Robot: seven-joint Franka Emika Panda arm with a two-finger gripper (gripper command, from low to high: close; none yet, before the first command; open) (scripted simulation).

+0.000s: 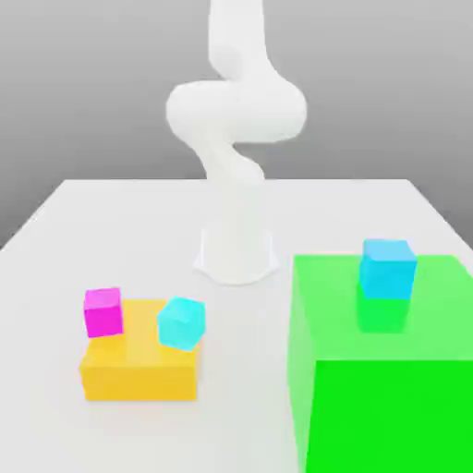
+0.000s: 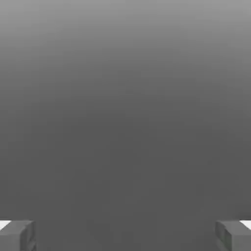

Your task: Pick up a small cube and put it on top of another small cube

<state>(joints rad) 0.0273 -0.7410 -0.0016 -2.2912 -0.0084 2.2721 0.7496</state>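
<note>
The fingers [image 2: 125,235] stand wide apart, holding nothing. The tilted cyan cube [image 1: 181,323] at lower left, perched on the orange block [image 1: 139,369], could slip when gripped.

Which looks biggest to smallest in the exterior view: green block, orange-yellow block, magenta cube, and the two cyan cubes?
1. Green block, though it is nearest the camera.
2. Orange-yellow block.
3. Cyan cube on green, then cyan cube on orange-yellow, then magenta cube.
</note>
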